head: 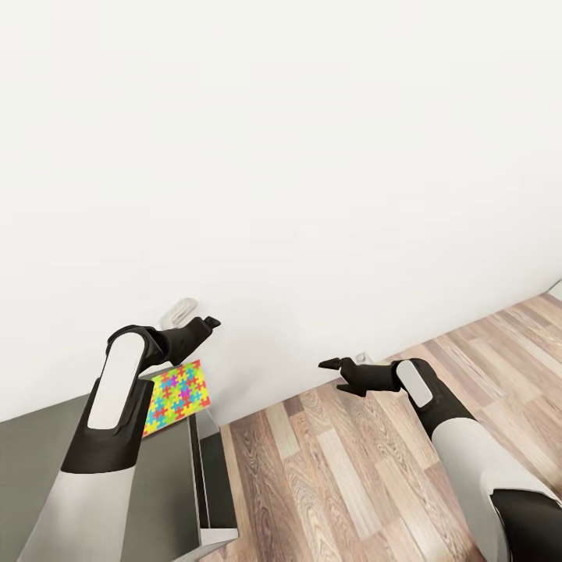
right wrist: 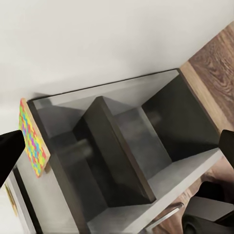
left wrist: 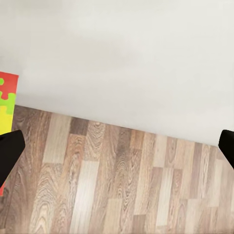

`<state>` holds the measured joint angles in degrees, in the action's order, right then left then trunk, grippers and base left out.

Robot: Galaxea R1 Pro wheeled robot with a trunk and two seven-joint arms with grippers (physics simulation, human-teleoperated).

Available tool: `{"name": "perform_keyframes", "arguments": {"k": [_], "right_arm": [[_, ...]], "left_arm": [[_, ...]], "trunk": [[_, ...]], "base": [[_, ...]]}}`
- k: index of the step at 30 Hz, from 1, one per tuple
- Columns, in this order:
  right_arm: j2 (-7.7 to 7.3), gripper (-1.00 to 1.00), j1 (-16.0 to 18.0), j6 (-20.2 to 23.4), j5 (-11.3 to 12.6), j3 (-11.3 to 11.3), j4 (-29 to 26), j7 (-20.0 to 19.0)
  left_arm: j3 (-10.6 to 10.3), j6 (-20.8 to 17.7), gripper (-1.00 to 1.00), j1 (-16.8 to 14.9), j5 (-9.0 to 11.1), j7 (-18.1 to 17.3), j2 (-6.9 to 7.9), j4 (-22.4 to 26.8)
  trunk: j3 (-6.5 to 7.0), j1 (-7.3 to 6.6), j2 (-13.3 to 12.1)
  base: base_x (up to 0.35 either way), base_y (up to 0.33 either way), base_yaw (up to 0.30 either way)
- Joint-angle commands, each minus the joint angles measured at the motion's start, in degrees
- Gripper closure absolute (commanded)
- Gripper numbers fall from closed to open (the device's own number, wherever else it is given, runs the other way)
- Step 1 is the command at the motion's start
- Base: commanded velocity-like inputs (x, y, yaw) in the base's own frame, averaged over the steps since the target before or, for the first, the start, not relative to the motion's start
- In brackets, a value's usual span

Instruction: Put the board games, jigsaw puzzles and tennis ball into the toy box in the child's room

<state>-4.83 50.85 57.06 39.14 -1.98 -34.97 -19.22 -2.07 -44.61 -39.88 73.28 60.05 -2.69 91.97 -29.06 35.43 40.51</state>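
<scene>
The robot faces a plain white wall (head: 281, 156), with wood floor (head: 351, 468) beyond the edge of the grey table (head: 168, 499).

**Task object.** One jigsaw puzzle (head: 176, 396) lies flat on the table, at the corner nearest the wall. Its coloured edge also appears in the left wrist view (left wrist: 7, 105) and the right wrist view (right wrist: 32, 139). The toy box, board games and tennis ball cannot be located from these views.

**Left pincer** (head: 204, 323). It hangs above the puzzle, just beyond the puzzle's wall-side edge, and touches nothing. In its wrist view the two dark fingers (left wrist: 9, 156) sit at opposite borders with bare floor between them: wide apart, holding nothing.

**Right pincer** (head: 334, 365). It is raised over the floor, well apart from the puzzle. Its wrist view looks into the table's open dark compartments (right wrist: 126, 156). Its fingers (right wrist: 9, 153) are likewise spread wide and empty.

**Assessment.** Both arms appear held clear and empty for travel or positioning. The left arm is the better placed to take the puzzle, being almost over it.
</scene>
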Motion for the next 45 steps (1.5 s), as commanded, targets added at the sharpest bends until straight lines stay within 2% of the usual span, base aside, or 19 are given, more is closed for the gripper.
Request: {"name": "perform_keyframes", "arguments": {"k": [1, 23, 32, 45], "right_arm": [[0.02, -1.0, 0.04, 0.25, -0.59, -0.21, 0.0, -0.54], [0.0, -1.0, 0.09, 0.83, -0.56, -0.35, -0.1, -0.51], [-0.13, -1.0, 0.12, 0.85, -0.56, -0.38, -0.16, -0.57], [-1.64, -1.0, 0.09, 1.0, -0.44, -0.39, -0.16, -1.96]], "left_arm": [[0.02, -0.16, -1.0, -0.06, 0.46, 0.57, -0.02, 0.06], [-0.01, -0.15, -1.0, -0.02, 0.46, -0.85, -0.22, 0.06], [-0.03, -0.19, -1.0, 0.06, 0.46, -3.53, -1.84, 0.06], [-0.04, -0.83, -1.0, 0.36, 0.49, -7.55, -2.41, 0.06]], "trunk": [[-0.07, 0.01, 0.06], [0.31, 0.01, 0.06], [0.54, 0.01, 0.06], [0.8, 0.01, 0.06]], "base": [[0.0, 0.0, 0.033], [0.0, 0.0, 0.208], [0.0, 0.0, 0.273], [0.0, 0.0, 0.214]]}}
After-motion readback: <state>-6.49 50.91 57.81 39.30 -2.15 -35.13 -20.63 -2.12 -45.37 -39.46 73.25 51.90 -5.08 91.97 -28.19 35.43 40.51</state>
